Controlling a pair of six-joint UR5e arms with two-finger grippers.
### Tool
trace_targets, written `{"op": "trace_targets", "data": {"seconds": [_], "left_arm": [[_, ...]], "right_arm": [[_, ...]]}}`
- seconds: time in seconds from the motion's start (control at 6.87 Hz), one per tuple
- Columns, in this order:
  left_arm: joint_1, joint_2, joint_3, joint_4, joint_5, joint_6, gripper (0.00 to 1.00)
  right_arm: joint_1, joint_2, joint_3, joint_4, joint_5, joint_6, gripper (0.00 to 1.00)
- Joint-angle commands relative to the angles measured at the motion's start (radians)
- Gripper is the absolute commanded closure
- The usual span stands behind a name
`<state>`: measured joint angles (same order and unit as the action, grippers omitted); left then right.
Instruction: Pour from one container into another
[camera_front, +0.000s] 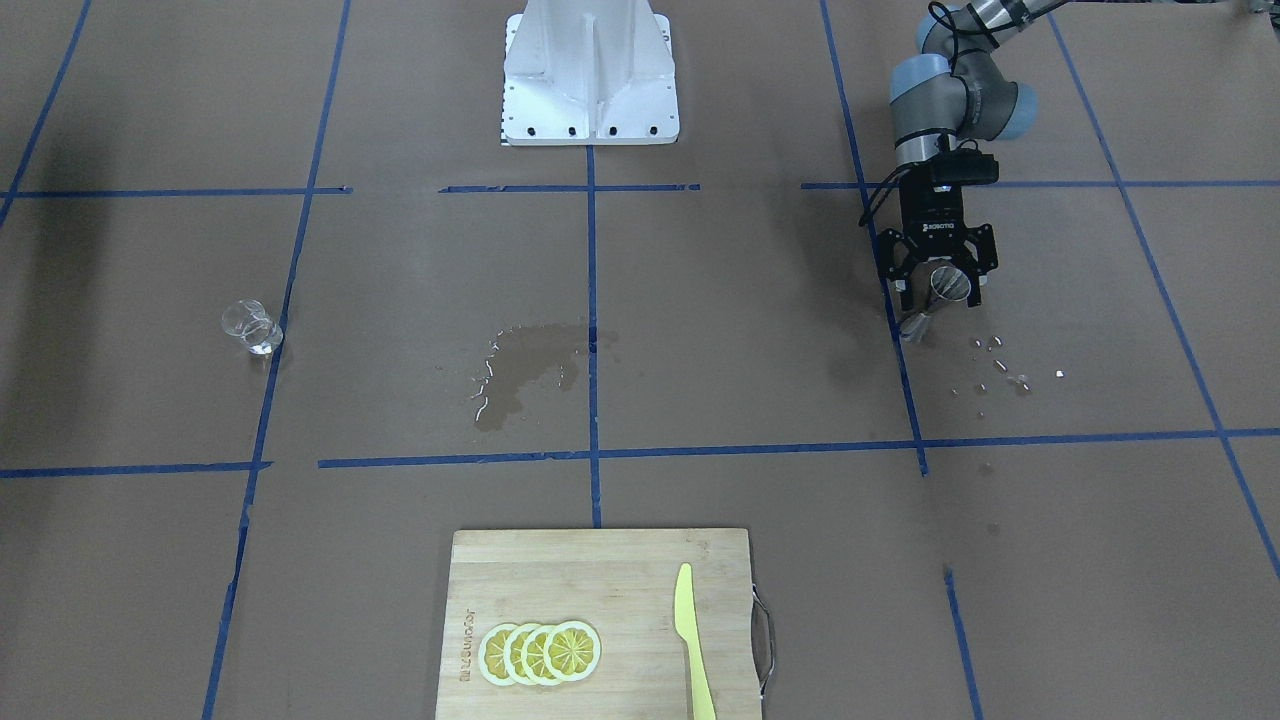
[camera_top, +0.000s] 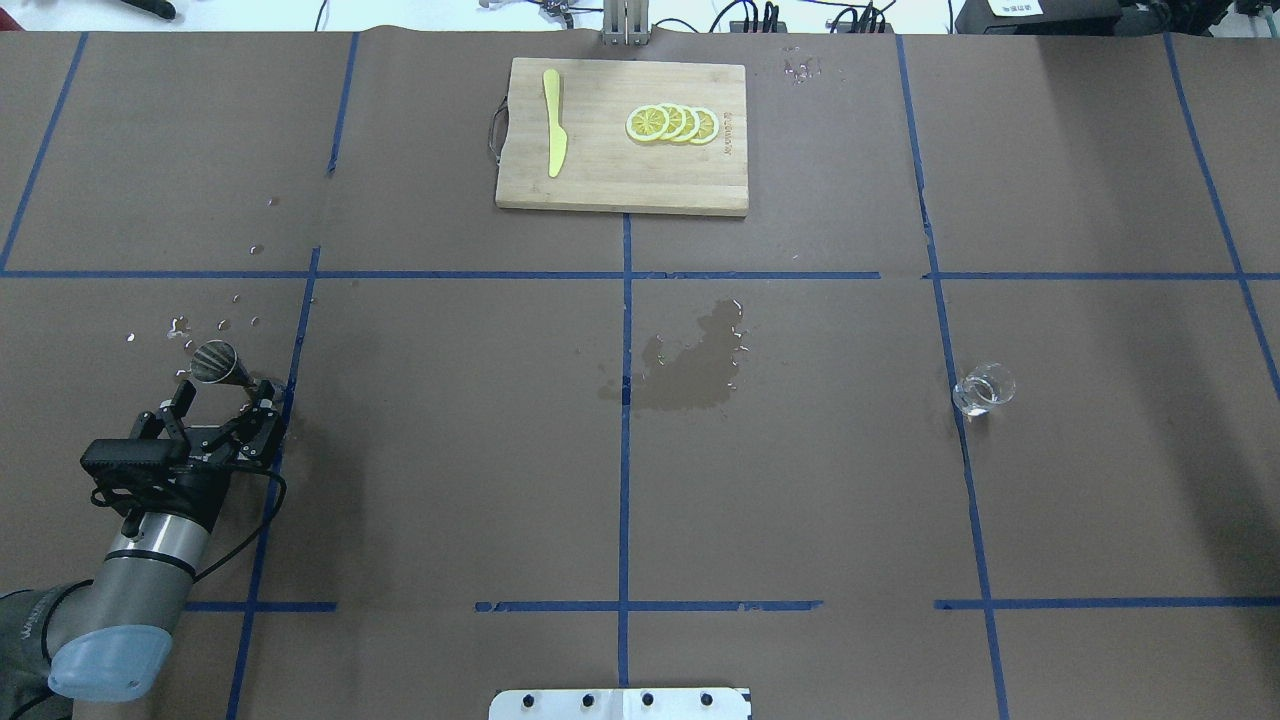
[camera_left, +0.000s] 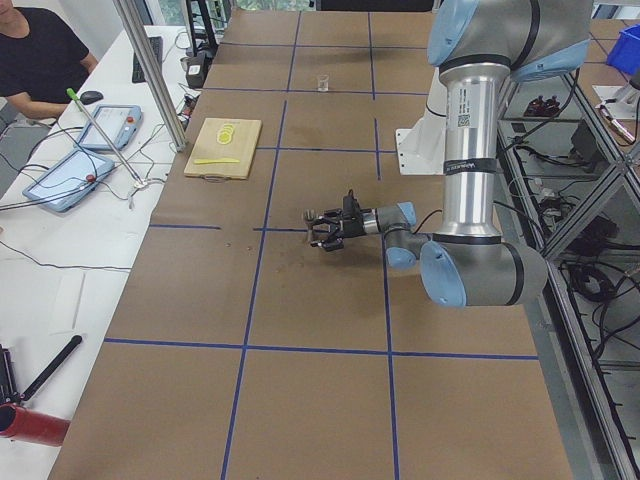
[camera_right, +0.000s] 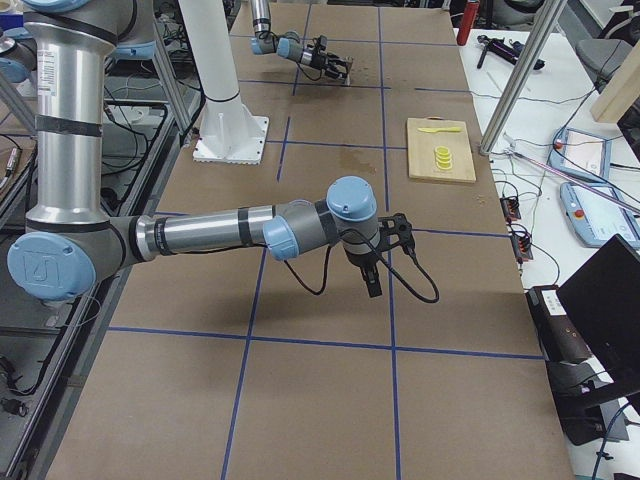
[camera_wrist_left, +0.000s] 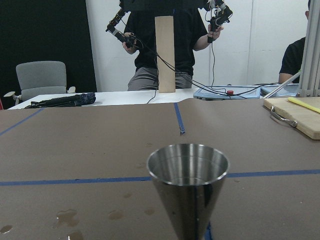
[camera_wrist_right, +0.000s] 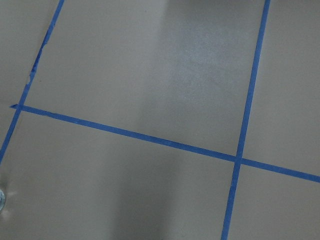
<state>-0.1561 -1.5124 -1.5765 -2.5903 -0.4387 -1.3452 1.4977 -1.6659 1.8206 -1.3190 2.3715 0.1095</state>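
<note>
Jigger (camera_wrist_left: 188, 185) upright inside wide-open left end effector (camera_top: 225, 392), not clamped.
Risk: off-centre closing could tip it on wet table (camera_top: 800, 480); glass (camera_top: 983, 388) well apart from jigger; right end effector (camera_right: 372, 278) opening: wide open.

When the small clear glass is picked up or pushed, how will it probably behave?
The glass tumbler is clear glass, so probably stiff yet fragile; a gentle grip seems wise. It looks short and round, so it likely slides rather than tips when pushed. The wet patch hints that its smooth wall may be wet and slippery.
</note>
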Motion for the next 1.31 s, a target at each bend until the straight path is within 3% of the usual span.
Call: {"op": "trace_targets", "data": {"seconds": [0.0,0.44,0.73,1.17], "left_arm": [[-0.005,-0.012,0.003,-0.001,-0.008,0.004,0.19],[-0.010,-0.015,0.003,-0.001,-0.014,0.005,0.43],[-0.010,-0.017,0.000,-0.005,-0.032,0.021,0.67],[-0.022,-0.019,0.000,-0.150,-0.028,0.190,1.00]], "right_arm": [[0.001,0.000,0.000,0.001,0.000,0.002,0.00],[0.000,0.000,0.002,0.001,0.000,0.006,0.00],[0.000,0.000,0.000,0.001,0.000,0.009,0.00],[0.000,0.000,-0.001,0.001,-0.002,0.009,0.00]]}}
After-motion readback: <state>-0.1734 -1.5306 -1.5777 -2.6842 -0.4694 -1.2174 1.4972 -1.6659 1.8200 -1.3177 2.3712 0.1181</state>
